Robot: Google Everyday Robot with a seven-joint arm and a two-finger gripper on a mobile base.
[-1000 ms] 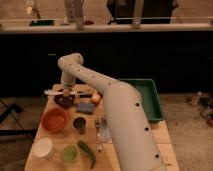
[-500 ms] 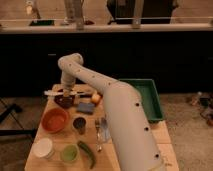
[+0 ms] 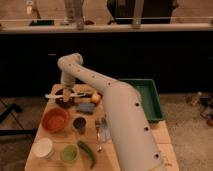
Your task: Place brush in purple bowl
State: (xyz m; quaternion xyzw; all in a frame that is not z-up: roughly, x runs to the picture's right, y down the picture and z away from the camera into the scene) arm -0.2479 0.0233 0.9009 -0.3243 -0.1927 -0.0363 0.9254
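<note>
Gripper (image 3: 67,93) above purple bowl (image 3: 63,100), white-handled brush (image 3: 62,96) level

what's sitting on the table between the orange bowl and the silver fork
In the camera view, a small dark cup stands between the orange bowl and the fork. The gripper is farther back, over the purple bowl.

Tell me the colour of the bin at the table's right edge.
The bin is green, shown in the camera view. The gripper is far left of it, over the purple bowl.
</note>
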